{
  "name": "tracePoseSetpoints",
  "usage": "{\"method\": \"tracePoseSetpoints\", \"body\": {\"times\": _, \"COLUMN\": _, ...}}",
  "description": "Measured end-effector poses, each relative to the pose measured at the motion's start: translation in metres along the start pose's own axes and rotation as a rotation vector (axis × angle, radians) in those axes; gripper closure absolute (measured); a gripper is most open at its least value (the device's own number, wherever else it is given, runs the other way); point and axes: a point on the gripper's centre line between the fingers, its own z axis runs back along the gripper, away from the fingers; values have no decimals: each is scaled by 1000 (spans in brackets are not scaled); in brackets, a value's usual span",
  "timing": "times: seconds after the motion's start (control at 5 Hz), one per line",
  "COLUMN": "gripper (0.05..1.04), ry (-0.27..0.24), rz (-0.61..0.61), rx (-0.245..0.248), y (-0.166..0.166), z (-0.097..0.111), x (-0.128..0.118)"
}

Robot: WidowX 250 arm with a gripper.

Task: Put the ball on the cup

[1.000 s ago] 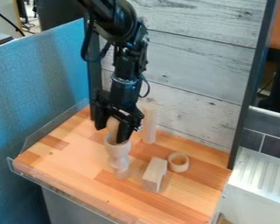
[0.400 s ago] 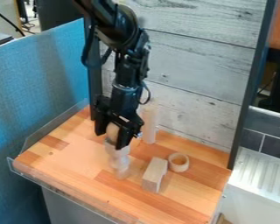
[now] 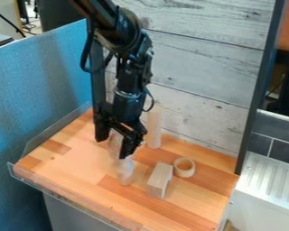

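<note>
Your claw (image 3: 113, 146) surrounds what is likely the ball (image 3: 115, 140), positioned over the cup (image 3: 125, 171), presumably to centre it for seating. The claw is open.

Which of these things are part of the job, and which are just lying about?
Part of the job:
- the gripper
- the pale upright stack at the gripper, which seems to include the cup; I can't tell ball from cup there

Just lying about:
- the wooden block
- the small ring
- the pale post near the back wall
</note>
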Motion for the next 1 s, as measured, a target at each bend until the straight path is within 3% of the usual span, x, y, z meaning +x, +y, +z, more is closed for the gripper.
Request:
{"method": "tracePoseSetpoints", "body": {"times": 0.8, "gripper": 83, "ry": -9, "rz": 7, "rx": -22, "y": 2, "z": 1, "x": 1}}
{"method": "tracePoseSetpoints", "body": {"times": 1.0, "gripper": 83, "ry": -45, "rz": 27, "rx": -52, "y": 10, "z": 15, "x": -4}}
